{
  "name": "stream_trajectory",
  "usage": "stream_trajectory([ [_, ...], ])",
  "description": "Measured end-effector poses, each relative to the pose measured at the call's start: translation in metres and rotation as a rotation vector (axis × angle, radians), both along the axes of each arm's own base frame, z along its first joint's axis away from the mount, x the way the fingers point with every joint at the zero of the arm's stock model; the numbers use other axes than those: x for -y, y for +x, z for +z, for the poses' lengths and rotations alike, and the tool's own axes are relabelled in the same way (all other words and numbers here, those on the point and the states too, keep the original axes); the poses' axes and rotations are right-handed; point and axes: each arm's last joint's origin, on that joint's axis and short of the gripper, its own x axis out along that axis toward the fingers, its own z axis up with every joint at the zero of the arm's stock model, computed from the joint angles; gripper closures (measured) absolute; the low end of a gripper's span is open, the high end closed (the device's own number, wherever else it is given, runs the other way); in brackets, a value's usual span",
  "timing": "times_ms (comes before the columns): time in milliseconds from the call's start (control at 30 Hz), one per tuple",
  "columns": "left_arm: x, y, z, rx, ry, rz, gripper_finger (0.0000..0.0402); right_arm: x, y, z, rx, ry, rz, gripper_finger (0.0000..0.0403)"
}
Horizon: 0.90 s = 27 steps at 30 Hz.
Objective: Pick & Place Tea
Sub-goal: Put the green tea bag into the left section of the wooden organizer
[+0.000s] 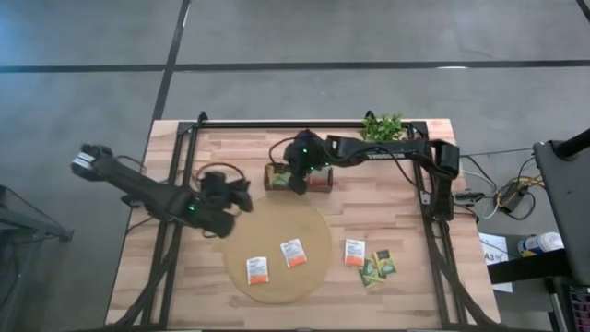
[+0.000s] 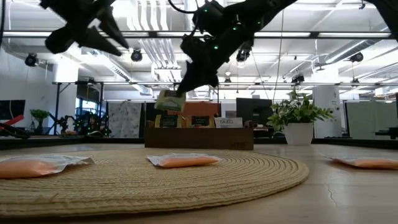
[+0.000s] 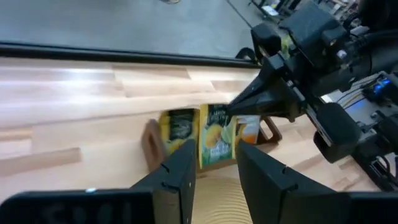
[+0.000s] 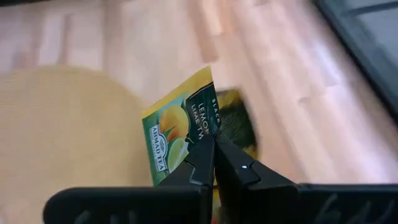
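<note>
My right gripper [image 2: 185, 86] is shut on a yellow-green tea sachet [image 4: 180, 127] and holds it just above the dark brown tray [image 1: 318, 178] at the table's far middle. Sachets stand upright in the tray [image 3: 180, 127]. My left gripper [image 3: 214, 168] hovers open left of the tray, above the round tan mat's far left rim [image 1: 238, 195], with nothing between its fingers. Two orange-and-white sachets [image 1: 257, 269] [image 1: 293, 252] lie flat on the mat [image 1: 277, 288]. Another orange sachet [image 1: 354, 252] and green ones [image 1: 378, 267] lie on the table to the mat's right. My right gripper pinches the sachet's upper edge [image 3: 222, 114] between its two fingertips [image 4: 233, 165]. The fingers slant down from the table's right side. The sachet hangs below them, nearly upright, lifted clear above the tray [image 2: 199, 138].
A small green plant in a white pot [image 2: 298, 124] stands at the table's far right, behind the right arm. A black frame [image 1: 433, 221] runs along the table's left, far and right sides. Bare wood [image 1: 369, 207] lies between the tray and the loose sachets.
</note>
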Motion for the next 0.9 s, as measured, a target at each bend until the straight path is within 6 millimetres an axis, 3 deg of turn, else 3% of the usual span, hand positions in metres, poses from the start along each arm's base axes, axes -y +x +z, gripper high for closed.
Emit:
stream_trajectory([
  [167,-0.013,-0.029,-0.007,0.033,0.026,-0.033,0.0289,0.004,0.015,0.000,0.009,-0.068,-0.053,0.0394],
  [333,-0.020,-0.044,-0.014,0.111,0.026,-0.054,0.0289,0.002,0.024,-0.011,-0.025,-0.109,-0.089,0.0394],
  [600,-0.025,-0.051,-0.018,0.179,0.046,-0.004,0.0289,0.003,0.023,-0.011,-0.062,-0.247,-0.093,0.0394],
  [900,-0.027,-0.051,-0.016,0.141,0.098,0.002,0.0289,-0.007,0.025,-0.016,-0.076,-0.249,-0.065,0.0394],
])
